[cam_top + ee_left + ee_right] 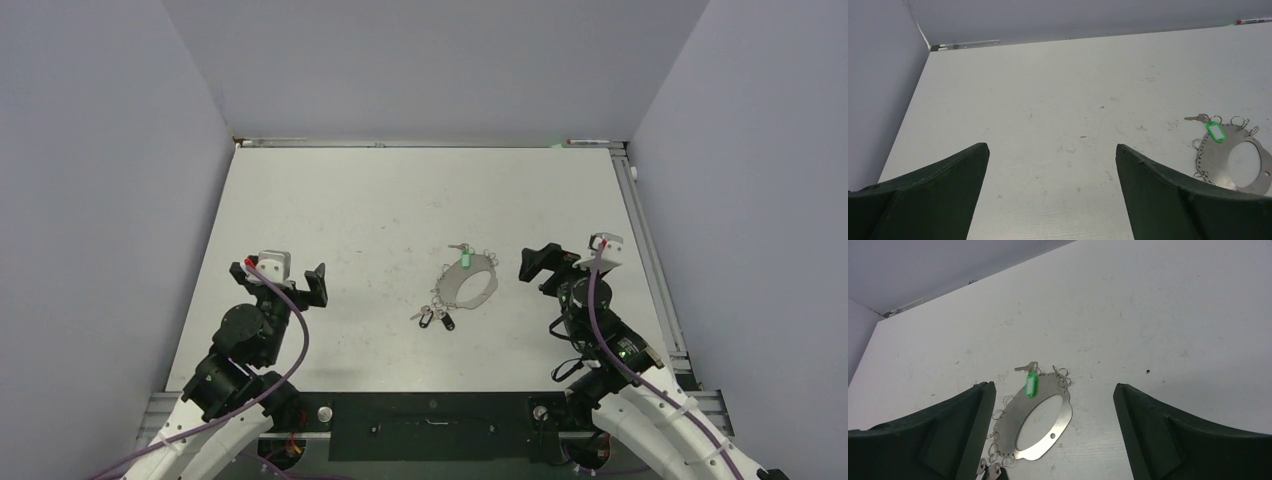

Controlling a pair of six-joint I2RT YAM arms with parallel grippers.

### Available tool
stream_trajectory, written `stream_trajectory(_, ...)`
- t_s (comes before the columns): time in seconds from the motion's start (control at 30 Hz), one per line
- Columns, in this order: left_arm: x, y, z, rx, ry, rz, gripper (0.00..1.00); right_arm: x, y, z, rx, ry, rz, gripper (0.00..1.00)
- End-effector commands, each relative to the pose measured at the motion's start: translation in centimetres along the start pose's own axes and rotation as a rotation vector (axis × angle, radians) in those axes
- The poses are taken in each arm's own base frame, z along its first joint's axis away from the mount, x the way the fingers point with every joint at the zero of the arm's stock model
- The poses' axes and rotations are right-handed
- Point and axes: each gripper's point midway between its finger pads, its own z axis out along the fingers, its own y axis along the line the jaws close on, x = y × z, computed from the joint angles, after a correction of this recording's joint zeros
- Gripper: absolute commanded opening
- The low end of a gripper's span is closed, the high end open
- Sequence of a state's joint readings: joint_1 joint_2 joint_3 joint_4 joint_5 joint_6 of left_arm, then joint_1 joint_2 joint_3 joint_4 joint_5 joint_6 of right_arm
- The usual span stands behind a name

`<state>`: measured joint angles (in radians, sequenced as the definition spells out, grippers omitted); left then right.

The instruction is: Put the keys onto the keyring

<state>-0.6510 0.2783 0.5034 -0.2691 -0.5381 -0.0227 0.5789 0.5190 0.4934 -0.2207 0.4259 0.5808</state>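
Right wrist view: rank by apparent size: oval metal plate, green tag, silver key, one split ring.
1. flat silver oval metal plate with a large hole
2. bright green plastic tag
3. small silver key
4. thin wire split ring

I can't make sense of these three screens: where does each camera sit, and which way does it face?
Top: fixed above and behind the arms, looking down on the table; both arms show, left pincer and right pincer open either side of the keyring.
Left wrist: on the left arm, facing forward over the table; its fingers fill the bottom corners, keyring far right.
Right wrist: on the right arm, facing forward and down; its fingers flank the keyring.
Shared: all three show the green tag.
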Motion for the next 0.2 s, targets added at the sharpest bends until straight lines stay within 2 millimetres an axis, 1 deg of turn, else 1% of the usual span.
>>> stream_trajectory(0.0, -0.5, -0.22, -0.05, 0.014, -0.015, -0.02, 0.96, -0.81, 1.48, 0.0, -0.065, -0.026, 0.014, 0.92)
stream_trajectory(0.1, -0.43, -0.25, -0.07, 0.017, -0.013, -0.019, 0.96, -0.91, 1.69, 0.0, -0.074, -0.026, 0.008, 0.92)
stream_trajectory(0.17, -0.39, -0.29, -0.07, 0.019, -0.013, -0.018, 0.96, -0.79, 1.39, 0.06, -0.055, -0.02, 0.011, 0.92)
